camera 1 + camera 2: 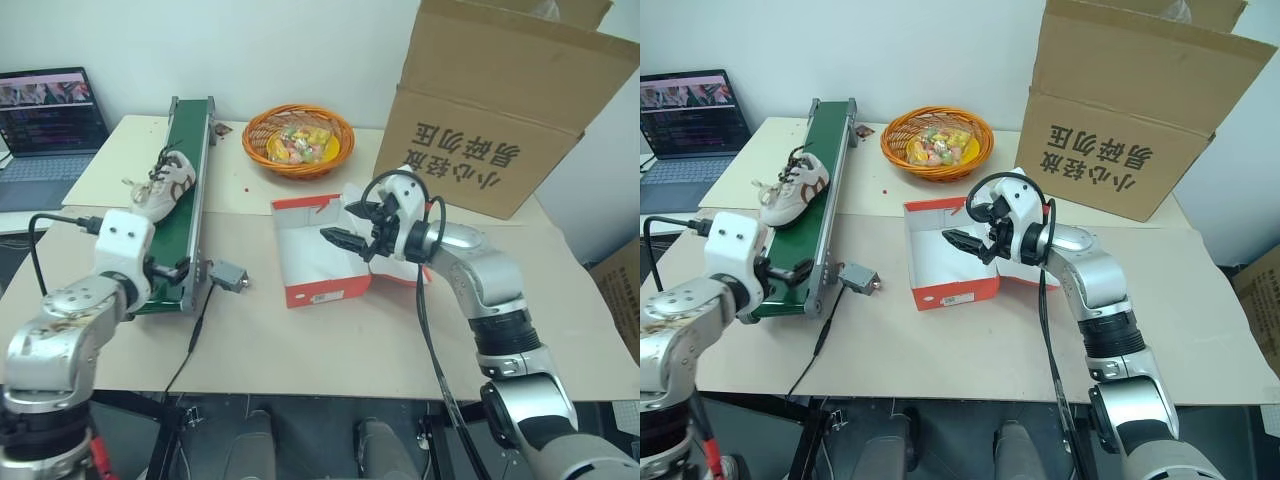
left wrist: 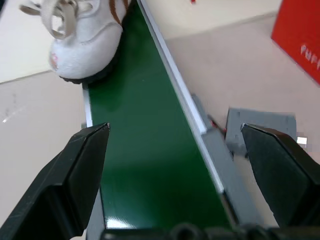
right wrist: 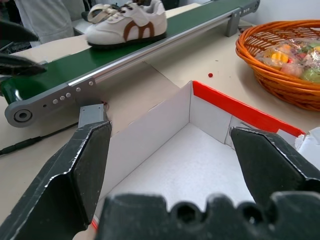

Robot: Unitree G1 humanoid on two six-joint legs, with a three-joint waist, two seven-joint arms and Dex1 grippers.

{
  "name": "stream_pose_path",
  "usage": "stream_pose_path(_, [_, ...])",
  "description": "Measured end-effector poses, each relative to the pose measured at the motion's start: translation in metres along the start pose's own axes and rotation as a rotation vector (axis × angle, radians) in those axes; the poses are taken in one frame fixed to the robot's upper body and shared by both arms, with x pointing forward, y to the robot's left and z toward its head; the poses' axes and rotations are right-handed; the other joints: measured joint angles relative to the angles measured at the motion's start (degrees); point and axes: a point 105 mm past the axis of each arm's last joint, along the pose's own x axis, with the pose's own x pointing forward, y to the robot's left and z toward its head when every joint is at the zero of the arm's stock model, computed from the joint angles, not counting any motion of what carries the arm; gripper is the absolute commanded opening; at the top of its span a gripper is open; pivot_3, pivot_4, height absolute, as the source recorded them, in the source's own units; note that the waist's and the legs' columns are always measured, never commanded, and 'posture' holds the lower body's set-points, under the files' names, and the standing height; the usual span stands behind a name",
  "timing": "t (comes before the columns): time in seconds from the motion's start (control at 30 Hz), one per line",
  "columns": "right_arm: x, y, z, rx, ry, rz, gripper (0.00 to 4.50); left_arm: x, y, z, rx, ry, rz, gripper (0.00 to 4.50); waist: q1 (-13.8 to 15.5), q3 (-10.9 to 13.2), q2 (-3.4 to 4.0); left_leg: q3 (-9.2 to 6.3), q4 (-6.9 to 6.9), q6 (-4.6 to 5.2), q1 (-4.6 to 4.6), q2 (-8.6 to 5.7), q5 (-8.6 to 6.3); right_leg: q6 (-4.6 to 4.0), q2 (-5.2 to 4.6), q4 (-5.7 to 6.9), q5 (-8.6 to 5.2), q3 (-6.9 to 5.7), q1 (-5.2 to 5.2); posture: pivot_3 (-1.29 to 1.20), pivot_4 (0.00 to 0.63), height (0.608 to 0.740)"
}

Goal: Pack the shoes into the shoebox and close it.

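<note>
The shoebox [image 1: 950, 262] sits open on the table [image 1: 940, 340], red-orange outside and white inside, nothing in it. A small white label is stuck on its near end wall; the print is too small to read. White paper lies at the box's far right edge.

One shoe [image 1: 792, 189], white with brown trim and dark laces, rests on the green conveyor belt [image 1: 820, 190] to the left of the box, well apart from it.

An orange wicker basket [image 1: 937, 142] behind the box holds wrapped sweets in mixed colours. A big brown carton [image 1: 1140, 100] stands at the back right, flaps up; dark characters are printed on its front, upside down from here, and I cannot read them. A laptop [image 1: 690, 120] sits at far left, screen lit.

My right gripper [image 1: 970, 243] hangs over the box's open top, fingers spread wide, holding nothing. My left gripper [image 2: 175, 145] hovers above the near end of the belt, fingers also wide apart and empty, the shoe lying further up the belt ahead of it.
</note>
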Motion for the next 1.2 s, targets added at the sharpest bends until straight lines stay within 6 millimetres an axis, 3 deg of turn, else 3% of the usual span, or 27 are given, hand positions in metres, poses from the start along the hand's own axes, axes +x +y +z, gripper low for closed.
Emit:
stream_pose_path(0.17, [0.001,0.001,0.000,0.004,-0.005,-0.003,4.43,-0.001,0.016,-0.014,0.010,0.012,-0.060,4.50,0.30,0.00,0.00,0.02,-0.07,0.00,-0.04,0.00,0.00,-0.07,-0.04,0.00,0.03,0.00,-0.34,0.00,0.150,0.721])
stream_pose_path(0.4, [0.001,0.000,0.000,0.005,-0.006,-0.012,4.43,-0.003,0.039,0.006,0.079,-0.047,-0.049,4.50,0.37,0.01,0.01,0.12,-0.14,0.00,-0.04,0.01,0.00,-0.09,-0.10,0.00,0.04,0.00,-0.39,0.00,0.150,0.721])
stream_pose_path(0.53, [0.000,0.001,-0.001,0.005,-0.008,-0.013,4.43,0.000,0.051,0.007,0.079,-0.054,-0.013,4.50,0.36,0.01,0.01,0.12,-0.17,0.00,-0.05,0.02,0.00,-0.08,-0.08,0.01,0.03,-0.01,-0.41,0.00,0.150,0.721])
stream_pose_path(0.7, [-0.006,-0.005,0.000,0.022,-0.017,-0.037,4.43,0.014,0.036,-0.026,0.070,0.048,-0.059,4.50,0.36,0.00,0.01,0.15,-0.17,0.00,-0.02,0.02,0.00,-0.08,-0.08,0.04,0.04,-0.01,-0.40,0.00,0.150,0.721])
stream_pose_path(0.87, [-0.013,-0.011,0.009,0.041,-0.058,-0.051,4.43,0.019,0.029,-0.036,0.066,0.033,-0.048,4.50,0.47,-0.09,0.20,0.18,-0.16,0.00,0.04,0.03,0.00,-0.08,-0.11,0.06,0.05,-0.01,-0.34,0.00,0.150,0.721])
stream_pose_path(1.2, [-0.016,-0.014,0.015,0.043,-0.078,-0.058,4.50,0.017,0.017,-0.031,0.092,0.001,-0.064,1.69,0.89,-0.19,0.37,0.19,-0.16,0.00,0.07,0.01,0.00,-0.07,-0.14,0.06,0.05,0.00,-0.30,0.00,0.150,0.721])
